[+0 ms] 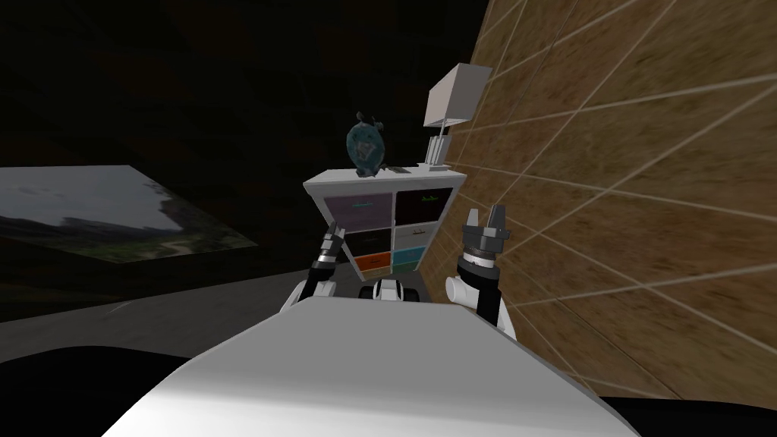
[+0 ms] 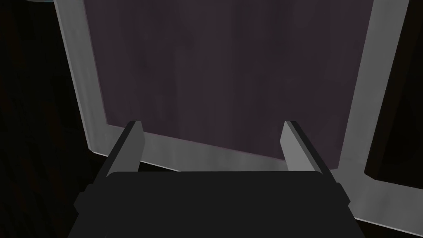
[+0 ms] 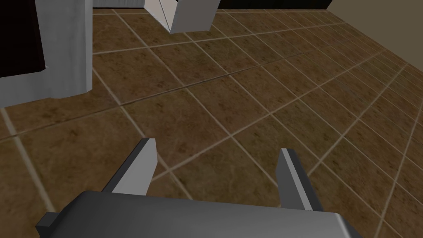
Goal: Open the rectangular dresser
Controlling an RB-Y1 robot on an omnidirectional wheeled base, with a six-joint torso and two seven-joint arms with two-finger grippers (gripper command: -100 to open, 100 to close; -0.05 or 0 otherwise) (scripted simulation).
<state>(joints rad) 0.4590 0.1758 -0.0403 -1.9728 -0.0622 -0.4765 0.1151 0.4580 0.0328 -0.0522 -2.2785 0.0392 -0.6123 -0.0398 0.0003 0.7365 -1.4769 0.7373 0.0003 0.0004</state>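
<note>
Ahead of my left gripper (image 2: 211,124), the dark purple drawer front (image 2: 227,74) is running out past the picture's edge, and I am not managing to tell whether my fingertips are touching it. In the head view the dresser (image 1: 383,180) is hiding its lowest part behind my arms, and its handles are showing too small to read. Beyond my right gripper (image 3: 217,146) the lamp (image 3: 193,16) is getting cut off, and the dark teal object (image 1: 365,148) is not showing there

The right gripper (image 3: 217,145) holds its two grey fingers wide apart, facing a brown tiled surface (image 3: 264,78) with thin pale lines, and farther off are the grey corner of the dresser (image 3: 66,49) and a white boxy thing (image 3: 194,16).
</note>
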